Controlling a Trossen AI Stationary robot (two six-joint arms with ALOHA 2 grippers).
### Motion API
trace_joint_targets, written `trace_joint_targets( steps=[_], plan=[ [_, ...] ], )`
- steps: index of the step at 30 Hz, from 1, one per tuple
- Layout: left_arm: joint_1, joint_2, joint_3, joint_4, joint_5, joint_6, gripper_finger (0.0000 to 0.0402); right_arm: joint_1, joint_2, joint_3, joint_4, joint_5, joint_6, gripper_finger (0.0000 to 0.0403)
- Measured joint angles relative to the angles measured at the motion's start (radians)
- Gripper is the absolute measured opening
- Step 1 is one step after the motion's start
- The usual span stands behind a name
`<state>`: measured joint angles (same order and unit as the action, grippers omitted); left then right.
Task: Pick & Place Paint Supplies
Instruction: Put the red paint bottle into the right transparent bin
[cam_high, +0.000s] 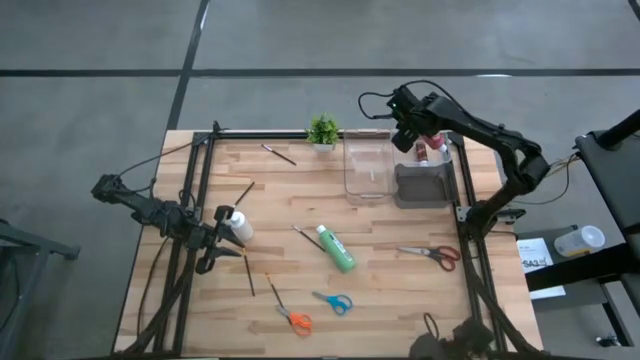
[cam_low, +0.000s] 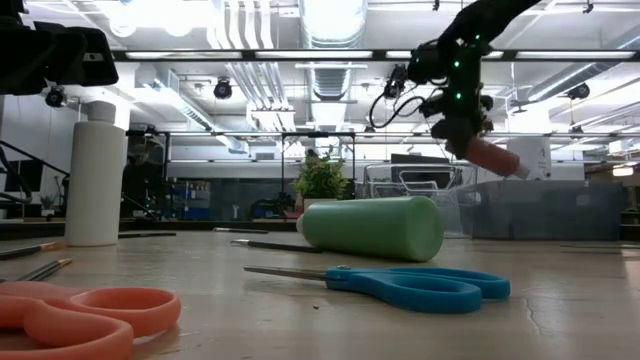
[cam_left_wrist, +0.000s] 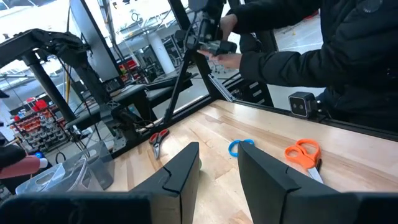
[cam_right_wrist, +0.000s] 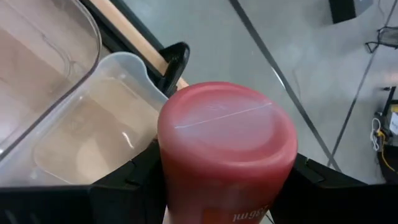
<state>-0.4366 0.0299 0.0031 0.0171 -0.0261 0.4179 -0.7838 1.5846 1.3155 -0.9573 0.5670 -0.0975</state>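
Observation:
My right gripper (cam_high: 415, 135) hangs over the far right part of the table, above a grey bin (cam_high: 425, 185), and is shut on a pink-red squeeze bottle (cam_right_wrist: 227, 143). My left gripper (cam_left_wrist: 217, 177) is open and holds nothing. It hovers beside a white bottle (cam_high: 238, 226) that stands upright on its base (cam_low: 95, 175). A green bottle (cam_high: 337, 248) lies on its side mid-table. Thin dark brushes lie flat on the wood: one near the far edge (cam_high: 278, 153), one by the green bottle (cam_high: 305, 237), and others near the left arm (cam_high: 249, 272). My right gripper pinches the pink-red bottle between its two fingers (cam_right_wrist: 127, 180), one on each side of the bottle's body (cam_right_wrist: 186, 186). The flat base (cam_right_wrist: 227, 124) points toward the wrist. The bottle is lifted clear and tilts down out of the fingers (cam_low: 490, 155).
A clear container (cam_high: 366, 168) sits next to the grey bin. A small potted plant (cam_high: 322, 130) is at the far edge. Red-handled scissors (cam_high: 435, 255), blue scissors (cam_high: 333, 302) and orange scissors (cam_high: 293, 318) lie near the front. A person's dark sleeve (cam_left_wrist: 348, 56) shows beyond the table.

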Motion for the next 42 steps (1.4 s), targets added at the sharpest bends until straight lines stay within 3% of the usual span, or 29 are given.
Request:
trace_joint_targets(
  steps=[16, 42],
  plan=[
    [0.0, 0.0, 0.0, 0.0, 0.0, 0.0, 0.0118, -0.016, 0.151, 0.0, 0.015, 0.0, -0.044, 0.0199],
    [0.0, 0.0, 0.0, 0.0, 0.0, 0.0, 0.0118, -0.018, 0.211, -0.007, 0.055, -0.149, -0.046, 0.0199]
  ],
)
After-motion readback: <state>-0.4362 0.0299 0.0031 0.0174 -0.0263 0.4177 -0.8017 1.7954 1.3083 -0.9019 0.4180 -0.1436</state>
